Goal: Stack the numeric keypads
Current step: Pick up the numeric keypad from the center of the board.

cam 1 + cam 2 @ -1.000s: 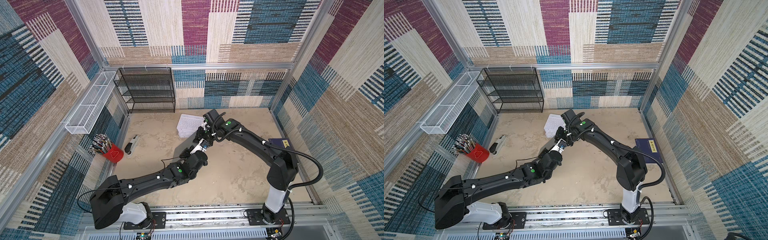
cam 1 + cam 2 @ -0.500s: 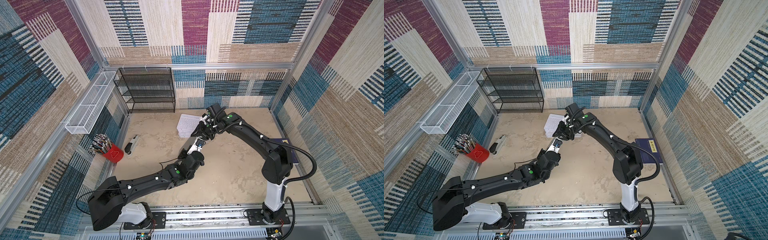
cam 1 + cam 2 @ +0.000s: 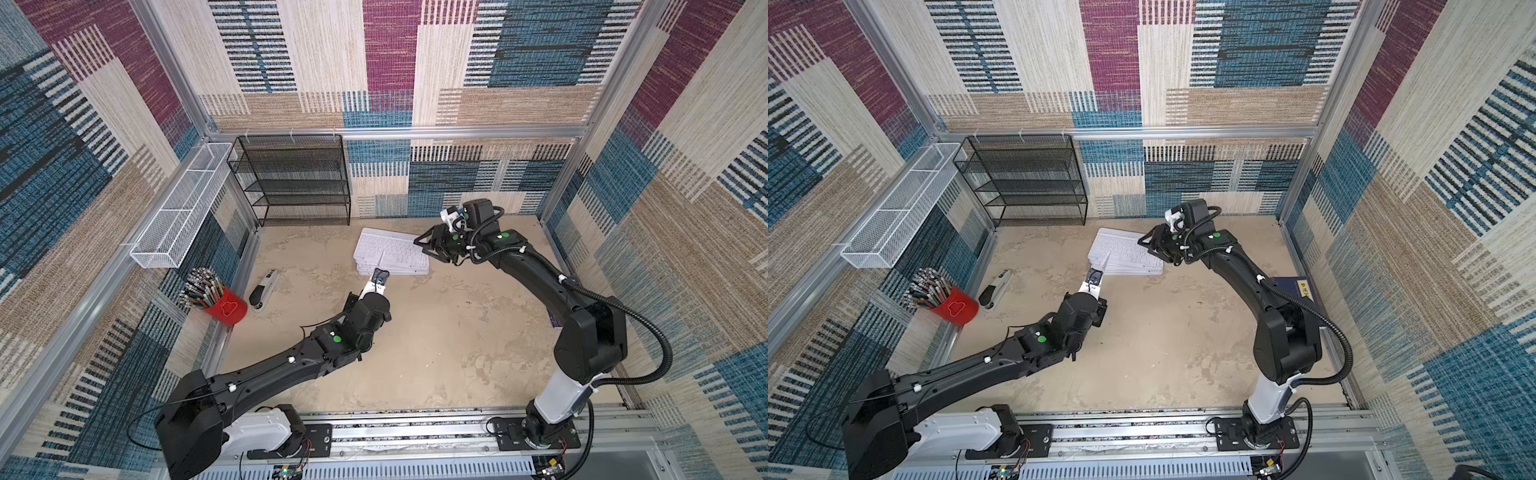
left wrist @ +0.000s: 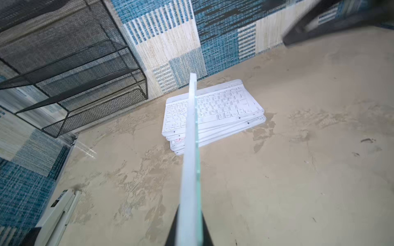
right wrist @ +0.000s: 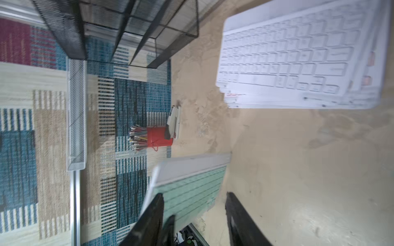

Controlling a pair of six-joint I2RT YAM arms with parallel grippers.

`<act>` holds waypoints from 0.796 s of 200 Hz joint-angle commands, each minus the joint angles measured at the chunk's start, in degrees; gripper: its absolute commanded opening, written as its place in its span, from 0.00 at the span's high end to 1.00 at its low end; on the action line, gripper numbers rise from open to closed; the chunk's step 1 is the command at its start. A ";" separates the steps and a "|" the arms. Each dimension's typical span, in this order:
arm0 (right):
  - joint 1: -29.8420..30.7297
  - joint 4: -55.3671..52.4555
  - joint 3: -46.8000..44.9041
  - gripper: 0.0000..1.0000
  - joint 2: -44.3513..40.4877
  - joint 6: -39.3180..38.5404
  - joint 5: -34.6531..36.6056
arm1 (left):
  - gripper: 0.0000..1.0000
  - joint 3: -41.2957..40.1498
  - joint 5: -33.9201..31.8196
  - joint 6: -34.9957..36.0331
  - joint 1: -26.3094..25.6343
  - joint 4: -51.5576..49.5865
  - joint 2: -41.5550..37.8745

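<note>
My left gripper is clamped on one end of the mint green keypad, holding it on edge in the air by the near side of the stack of keypads. That stack lies flat at the back of the counter, near the black mesh shelf, with a white-keyed one on top (pink keys peek out lower down). My right gripper hovers at the stack's right end, jaws spread, holding nothing.
</note>
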 commanded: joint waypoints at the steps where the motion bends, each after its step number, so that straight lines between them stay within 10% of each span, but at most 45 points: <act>1: -0.24 15.42 -8.96 0.51 -4.01 0.90 2.09 | 1.00 1.87 2.26 -9.01 3.27 -3.63 -4.38; 76: -0.45 66.47 -35.60 0.41 -5.88 20.50 -17.66 | 1.00 -0.91 11.96 -38.06 13.64 -4.27 -18.84; 159: -0.11 77.66 -39.53 0.33 -3.28 28.38 -20.37 | 1.00 -8.74 27.00 -56.14 20.43 14.41 -19.25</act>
